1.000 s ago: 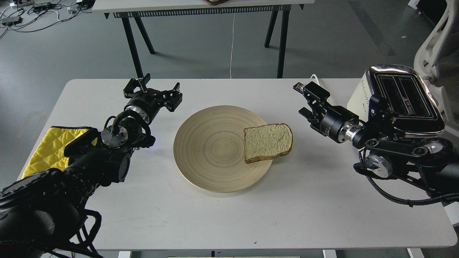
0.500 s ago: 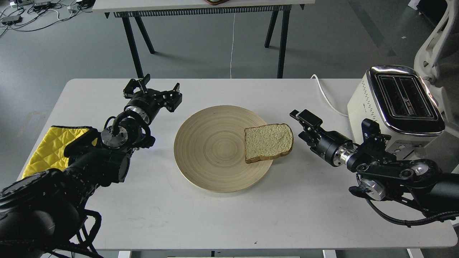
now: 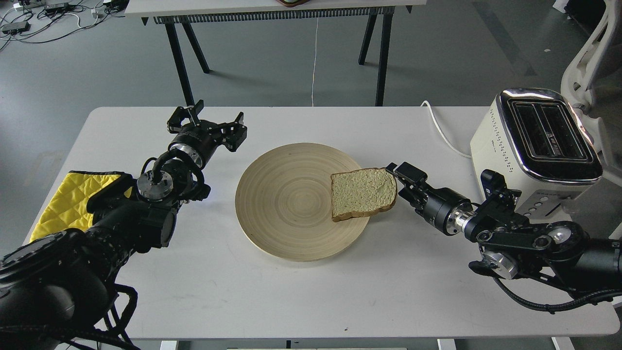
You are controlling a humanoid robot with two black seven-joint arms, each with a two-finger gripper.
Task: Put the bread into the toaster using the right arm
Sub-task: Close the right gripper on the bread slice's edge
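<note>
Your black right arm (image 3: 525, 238) has dropped from beside the cream-white chrome-topped toaster (image 3: 534, 141); its right gripper (image 3: 399, 183) now meets the pale tan bread slice (image 3: 363, 193), fingers spread, on the round wooden plate (image 3: 286, 204); your left gripper (image 3: 206, 122) rests wide open

Tan bread (image 3: 363, 193) lies flat, overhanging its support; cream toaster (image 3: 533, 146) upright far right, slots empty.

- The bread (image 3: 363, 193) is showing pale tan with a brown crust.
- The plate (image 3: 286, 204) is displaying beige concentric rings.
- The toaster (image 3: 534, 141) is gleaming cream and chrome, dotted.
- The cloth (image 3: 65, 201) is glowing quilted yellow.
</note>
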